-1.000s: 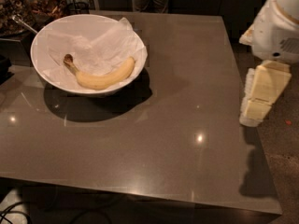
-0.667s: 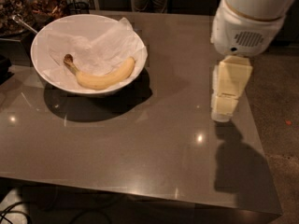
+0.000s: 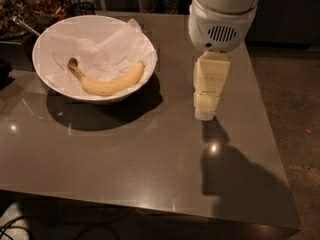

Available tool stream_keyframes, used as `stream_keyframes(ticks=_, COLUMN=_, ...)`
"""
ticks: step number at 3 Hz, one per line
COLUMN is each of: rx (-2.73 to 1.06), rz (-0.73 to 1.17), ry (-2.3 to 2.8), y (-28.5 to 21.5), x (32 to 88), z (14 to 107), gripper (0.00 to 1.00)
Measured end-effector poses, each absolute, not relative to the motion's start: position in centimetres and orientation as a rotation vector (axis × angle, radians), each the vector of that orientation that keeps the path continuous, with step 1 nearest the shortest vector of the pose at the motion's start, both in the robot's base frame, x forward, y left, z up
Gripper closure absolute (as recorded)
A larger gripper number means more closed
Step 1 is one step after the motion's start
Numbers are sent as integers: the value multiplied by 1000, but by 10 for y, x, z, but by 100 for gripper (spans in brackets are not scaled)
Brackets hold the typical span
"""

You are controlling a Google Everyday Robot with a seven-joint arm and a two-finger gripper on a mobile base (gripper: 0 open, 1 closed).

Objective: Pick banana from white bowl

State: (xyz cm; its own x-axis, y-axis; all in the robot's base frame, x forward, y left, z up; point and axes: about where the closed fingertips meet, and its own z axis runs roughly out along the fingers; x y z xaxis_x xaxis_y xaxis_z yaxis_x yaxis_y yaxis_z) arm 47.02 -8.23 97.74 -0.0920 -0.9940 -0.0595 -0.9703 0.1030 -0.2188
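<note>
- While lying curved in the white bowl point(image 3: 75, 24), the yellow banana point(image 3: 112, 81) shows a dark brown stem tip.
- Right of the bowl hangs the gripper point(image 3: 205, 115); open or closed, unclear.

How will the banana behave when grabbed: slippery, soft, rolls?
The banana lies curved on crumpled paper in the white bowl, so it may rock or slide. Its skin looks smooth; likely bruises if squeezed hard. The gripper hangs right of the bowl.

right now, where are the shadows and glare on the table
Camera view: the white bowl casts a dark shadow on the table in front of it; the gripper, hanging over the table's right side, throws one toward the near edge; small glare spots dot the table.
</note>
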Motion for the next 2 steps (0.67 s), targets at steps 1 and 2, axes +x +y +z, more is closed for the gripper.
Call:
stream_keyframes(ticks=1, rx=-1952, rz=-182, ry=2148, y=-73, x=478, z=982, gripper=0)
stream_keyframes(ticks=2, rx=-2007, rz=-182, ry=2086, y=-43, x=491, z=988, gripper=0)
